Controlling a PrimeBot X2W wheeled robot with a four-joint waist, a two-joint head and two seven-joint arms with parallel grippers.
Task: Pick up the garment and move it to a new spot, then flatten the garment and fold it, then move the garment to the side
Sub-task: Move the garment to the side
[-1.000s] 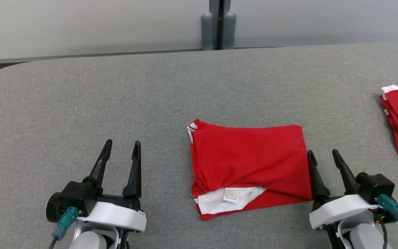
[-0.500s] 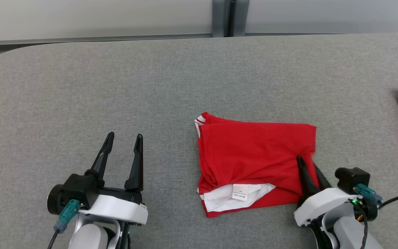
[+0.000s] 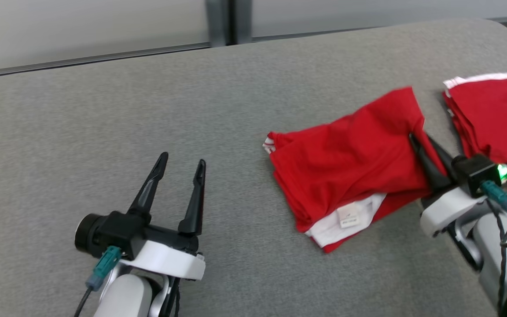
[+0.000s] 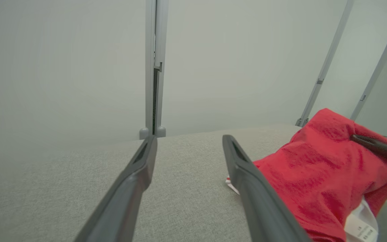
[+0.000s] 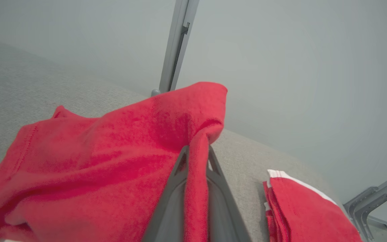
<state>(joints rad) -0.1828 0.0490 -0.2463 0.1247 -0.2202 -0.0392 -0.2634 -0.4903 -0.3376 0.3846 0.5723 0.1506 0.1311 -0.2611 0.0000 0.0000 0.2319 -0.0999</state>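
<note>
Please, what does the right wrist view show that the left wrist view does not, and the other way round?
Right wrist view, not the left one: a fold of the red garment clamped in the right tool, which is shut, and a second red pile with white trim nearby. Left wrist view, not the right one: the left tool, open, and the garment's white label. Both: the red garment, the right tool, the grey table, the grey post.
</note>
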